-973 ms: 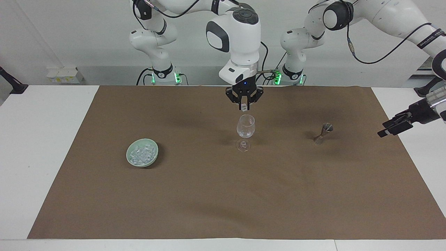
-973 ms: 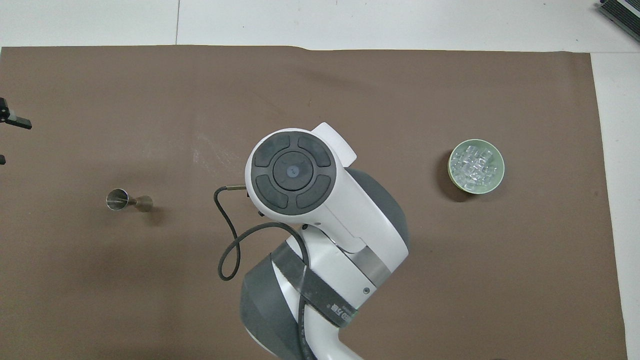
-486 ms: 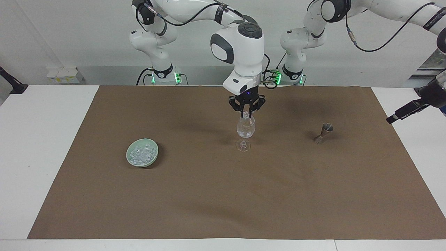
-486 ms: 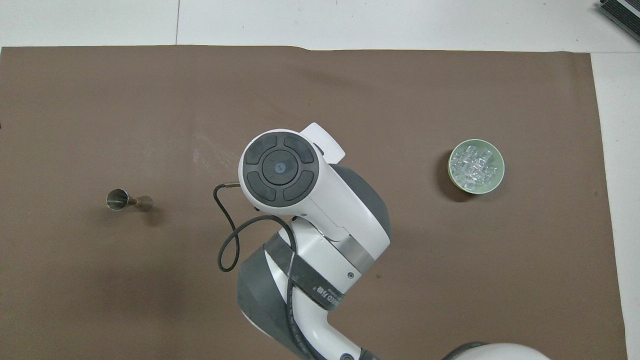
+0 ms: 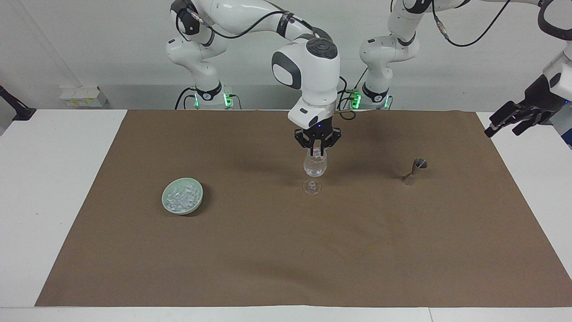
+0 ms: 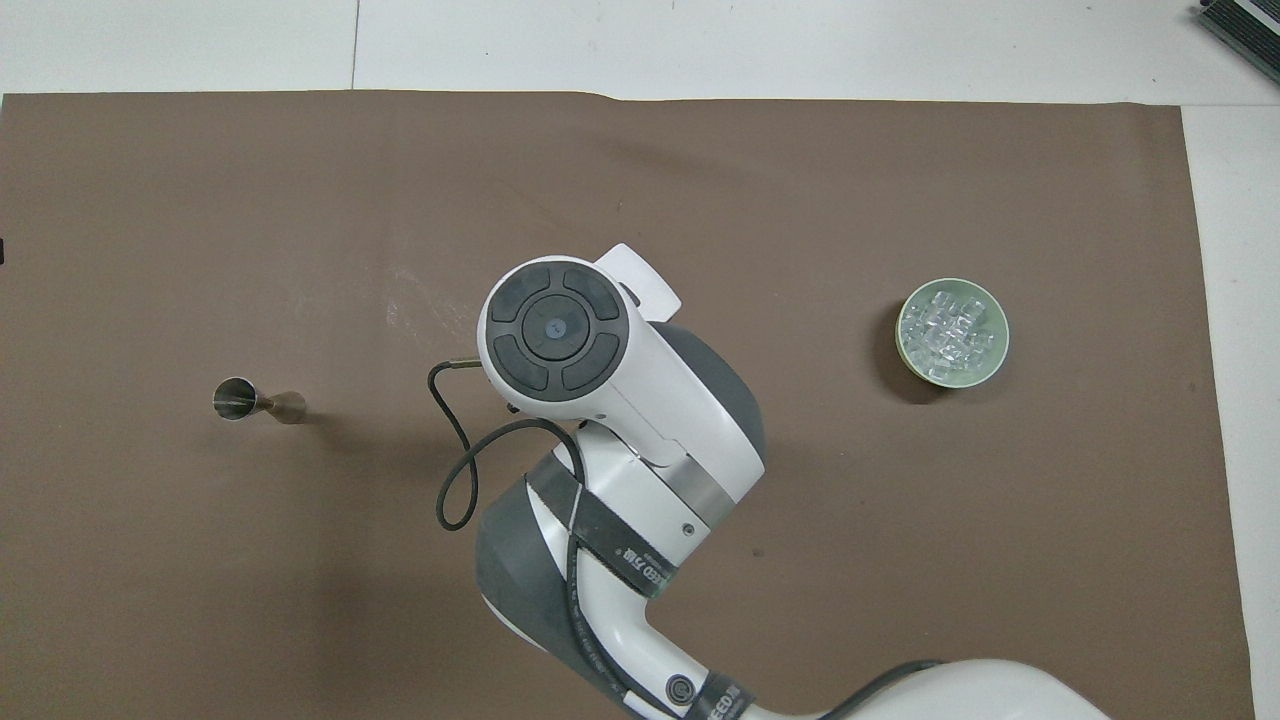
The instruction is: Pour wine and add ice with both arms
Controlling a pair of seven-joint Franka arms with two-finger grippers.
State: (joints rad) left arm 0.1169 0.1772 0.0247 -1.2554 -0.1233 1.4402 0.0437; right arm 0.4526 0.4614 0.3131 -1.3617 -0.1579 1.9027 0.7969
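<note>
One wine glass [image 5: 315, 166], one metal jigger [image 5: 414, 170] and one green bowl [image 5: 166, 200] stood on the table [image 5: 40, 179]. The ice [image 5: 182, 198], glittering clear cubes, filled the bowl. The right gripper [image 5: 317, 151] pinched one cube over the glass; the left gripper [image 5: 507, 120] hung with jaws apart.

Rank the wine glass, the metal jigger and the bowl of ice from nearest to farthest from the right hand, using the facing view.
1. Wine glass: directly under the right hand.
2. Metal jigger: toward the left arm's end of the table.
3. Bowl of ice: toward the right arm's end.
</note>
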